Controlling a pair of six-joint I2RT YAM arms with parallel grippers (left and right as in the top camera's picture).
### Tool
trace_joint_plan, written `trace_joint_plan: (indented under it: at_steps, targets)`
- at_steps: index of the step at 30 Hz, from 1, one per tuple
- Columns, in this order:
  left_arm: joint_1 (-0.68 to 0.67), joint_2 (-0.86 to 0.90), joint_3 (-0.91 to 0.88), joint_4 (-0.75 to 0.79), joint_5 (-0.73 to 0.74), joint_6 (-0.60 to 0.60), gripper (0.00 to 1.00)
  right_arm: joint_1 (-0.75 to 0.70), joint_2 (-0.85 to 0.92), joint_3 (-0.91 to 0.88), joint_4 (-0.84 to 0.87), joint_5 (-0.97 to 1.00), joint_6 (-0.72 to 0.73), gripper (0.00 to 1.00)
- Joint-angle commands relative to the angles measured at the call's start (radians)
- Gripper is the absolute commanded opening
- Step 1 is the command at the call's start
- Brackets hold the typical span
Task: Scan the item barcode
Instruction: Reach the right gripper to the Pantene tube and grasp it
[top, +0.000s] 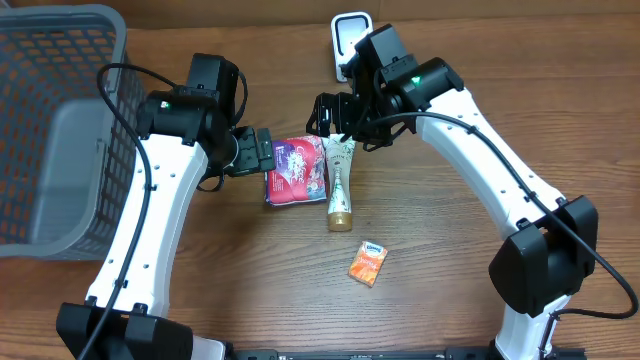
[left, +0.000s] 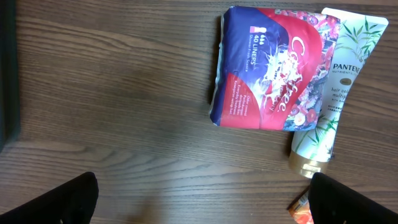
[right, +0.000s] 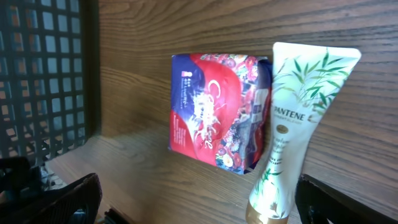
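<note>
Items lay clustered on the wooden desk (top: 440, 300). A red-and-blue liner pack (top: 297, 172) had a white Pantene tube (top: 340, 185) touching its right side, the tube's gold cap end pointing toward the arms' bases. A small orange packet (top: 368, 263) lay apart from both, nearer the front. A white scanner (top: 348, 40) stood at the far edge, partly hidden behind the right arm. A grey mesh basket (top: 50, 130) sat at the left. The left jaws stood wide open and empty, just beside the pack's left edge. The right jaws, also fully spread and holding nothing, hovered over the tube's flat crimped end.
</note>
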Motion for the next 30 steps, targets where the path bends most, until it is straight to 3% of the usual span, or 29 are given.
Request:
trace_joint_plan:
  at_steps: [1, 11, 12, 16, 27, 30]
  targets:
    - [-0.003, -0.002, 0.007, 0.001, -0.01, -0.01, 1.0, -0.003, 0.015, -0.003, -0.005, 0.063, 0.005, 1.0]
    - [-0.003, -0.002, 0.007, 0.001, -0.01, -0.01, 1.0, 0.0, 0.094, -0.004, -0.031, 0.09, 0.01, 1.0]
    - [-0.003, -0.002, 0.007, 0.001, -0.01, -0.01, 1.0, 0.0, 0.101, -0.004, -0.031, 0.09, 0.01, 0.97]
    - [-0.003, -0.002, 0.007, 0.001, -0.01, -0.01, 1.0, 0.008, 0.15, -0.004, -0.04, 0.095, 0.051, 0.72]
    - [-0.003, -0.002, 0.007, 0.001, -0.01, -0.01, 1.0, 0.063, 0.178, -0.064, -0.068, 0.151, 0.062, 0.66]
    - [-0.003, -0.002, 0.007, 0.001, -0.01, -0.01, 1.0, 0.087, 0.178, -0.104, -0.057, 0.233, 0.124, 0.66]
